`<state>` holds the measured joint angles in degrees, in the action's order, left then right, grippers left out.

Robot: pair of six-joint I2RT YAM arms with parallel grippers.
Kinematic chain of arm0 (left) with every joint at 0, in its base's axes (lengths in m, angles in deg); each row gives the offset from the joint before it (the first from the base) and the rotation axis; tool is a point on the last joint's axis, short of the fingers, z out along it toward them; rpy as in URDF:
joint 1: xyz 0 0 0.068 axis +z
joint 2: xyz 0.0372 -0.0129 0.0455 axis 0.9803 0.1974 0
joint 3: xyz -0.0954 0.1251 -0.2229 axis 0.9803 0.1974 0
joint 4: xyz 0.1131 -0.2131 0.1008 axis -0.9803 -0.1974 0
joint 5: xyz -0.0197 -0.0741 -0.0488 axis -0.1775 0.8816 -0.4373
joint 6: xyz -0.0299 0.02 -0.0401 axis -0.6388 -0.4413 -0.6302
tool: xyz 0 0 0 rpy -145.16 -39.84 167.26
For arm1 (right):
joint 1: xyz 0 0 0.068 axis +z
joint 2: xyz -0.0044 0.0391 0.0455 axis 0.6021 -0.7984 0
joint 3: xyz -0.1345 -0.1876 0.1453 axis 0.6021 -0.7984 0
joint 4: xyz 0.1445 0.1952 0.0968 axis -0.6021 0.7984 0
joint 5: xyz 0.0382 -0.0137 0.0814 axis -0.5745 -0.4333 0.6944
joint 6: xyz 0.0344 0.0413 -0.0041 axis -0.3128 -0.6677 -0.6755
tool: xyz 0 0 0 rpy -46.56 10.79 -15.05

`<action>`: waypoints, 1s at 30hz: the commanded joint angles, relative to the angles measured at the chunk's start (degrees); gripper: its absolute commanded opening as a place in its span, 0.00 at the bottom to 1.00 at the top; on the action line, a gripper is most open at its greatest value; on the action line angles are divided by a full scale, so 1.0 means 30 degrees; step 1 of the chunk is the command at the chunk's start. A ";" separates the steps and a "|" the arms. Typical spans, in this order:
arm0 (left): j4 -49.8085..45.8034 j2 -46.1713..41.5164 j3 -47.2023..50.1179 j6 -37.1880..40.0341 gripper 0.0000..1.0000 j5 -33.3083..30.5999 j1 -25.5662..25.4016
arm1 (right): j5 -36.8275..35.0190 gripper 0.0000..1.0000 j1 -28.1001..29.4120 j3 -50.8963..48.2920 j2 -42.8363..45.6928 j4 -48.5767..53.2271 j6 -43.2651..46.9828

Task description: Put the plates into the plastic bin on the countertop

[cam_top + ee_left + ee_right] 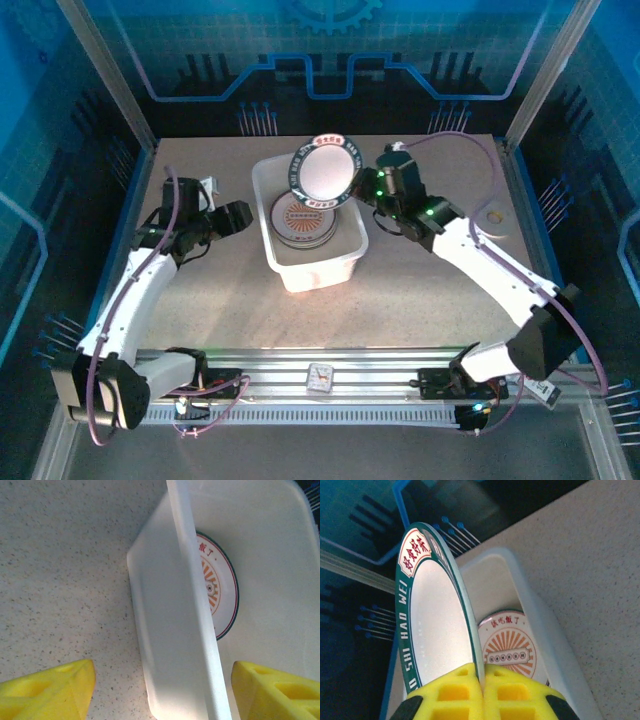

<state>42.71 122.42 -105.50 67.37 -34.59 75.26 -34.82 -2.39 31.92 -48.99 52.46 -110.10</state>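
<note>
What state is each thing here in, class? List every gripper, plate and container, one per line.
Left gripper: open, fingers in the air left of the plastic bin.
Right gripper: shut on the rim of the dark-rimmed plate.
Dark-rimmed plate: held tilted on edge above the bin.
Sunburst plate: lying flat inside the bin, on top of at least one more plate.
Plastic bin: upright on the countertop, open-topped.

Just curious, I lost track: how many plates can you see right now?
At least 3: a dark-rimmed plate tilted in the right gripper above the plastic bin, and a sunburst plate lying inside it on top of at least one more. Others may be stacked underneath.
</note>
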 commanded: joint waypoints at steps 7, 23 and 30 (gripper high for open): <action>-0.0217 -0.1140 0.0299 0.0207 0.73 0.0466 0.0968 | -0.1602 0.00 0.1725 0.1346 -0.2609 -0.0969 -0.1640; -0.0103 -0.1014 0.0848 0.0673 0.73 0.1178 0.1499 | -0.3614 0.00 0.3014 0.1833 -0.5293 -0.0812 -0.4522; -0.0073 -0.0748 0.0810 0.0989 0.73 0.1648 0.1790 | -0.4322 0.00 0.3612 0.1621 -0.6169 -0.0800 -0.7574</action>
<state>42.67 119.95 -103.55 68.34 -31.64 79.76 -44.33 6.94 35.20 -66.41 52.53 -126.71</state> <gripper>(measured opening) 0.733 0.061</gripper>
